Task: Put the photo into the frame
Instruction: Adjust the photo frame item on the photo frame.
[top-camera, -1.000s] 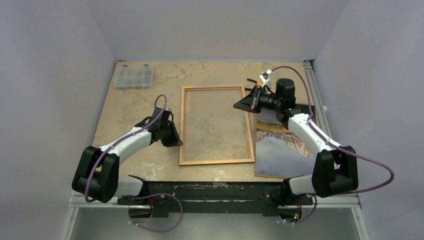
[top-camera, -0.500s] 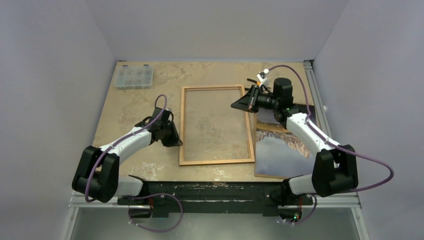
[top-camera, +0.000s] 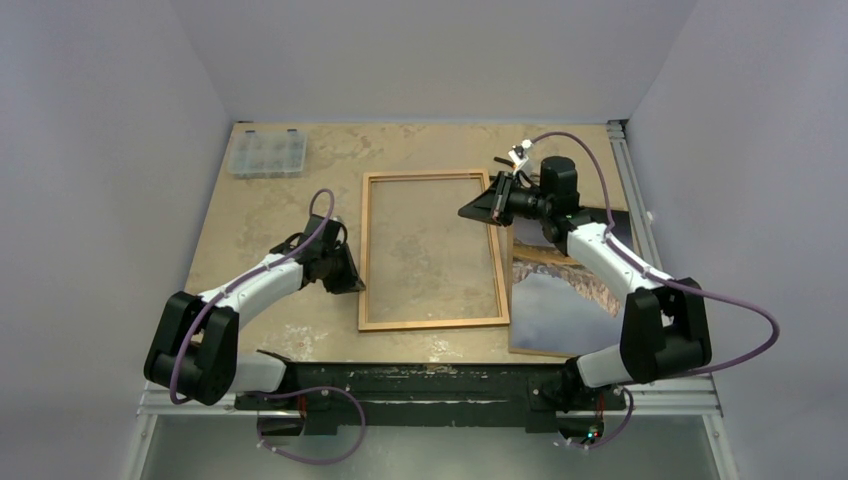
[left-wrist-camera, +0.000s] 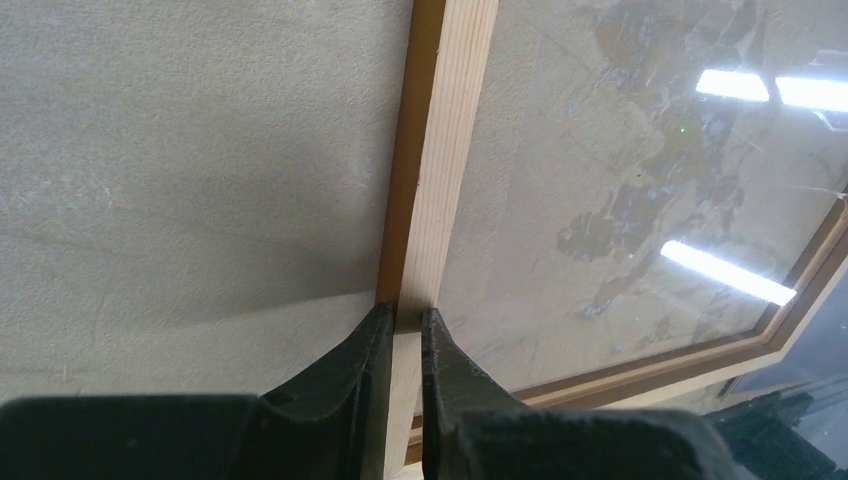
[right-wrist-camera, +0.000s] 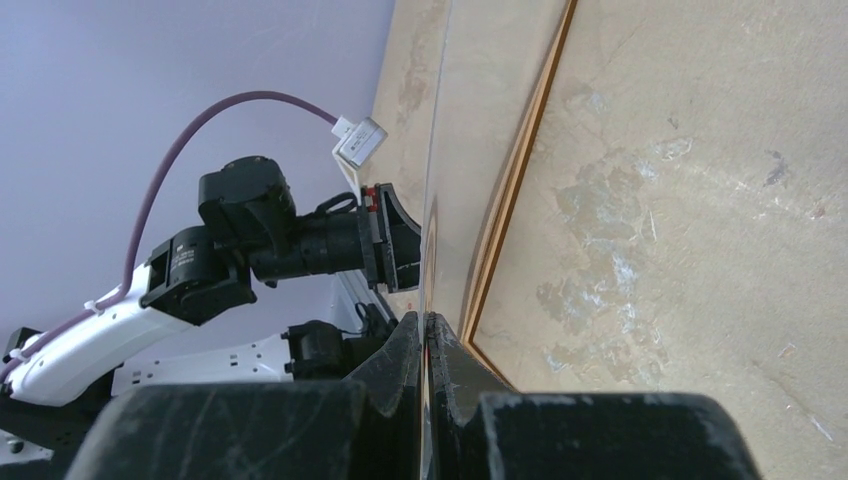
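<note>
From above: the right gripper (top-camera: 468, 211) has crept left over the far right corner of the thin light orange-brown wooden frame (top-camera: 435, 323). The glossy mountain-lake photo (top-camera: 560, 300) lies untouched beside it, so loading hasn't begun. Left wrist: the left gripper (left-wrist-camera: 400, 322) clamps the frame's side rail. Right wrist: its fingers (right-wrist-camera: 398, 350) are closed; on what, I cannot tell.

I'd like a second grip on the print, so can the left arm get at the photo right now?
Probably not. The left gripper is clamped on the left rail of the frame, and the photo lies beyond the frame's right side, under the right arm.
</note>
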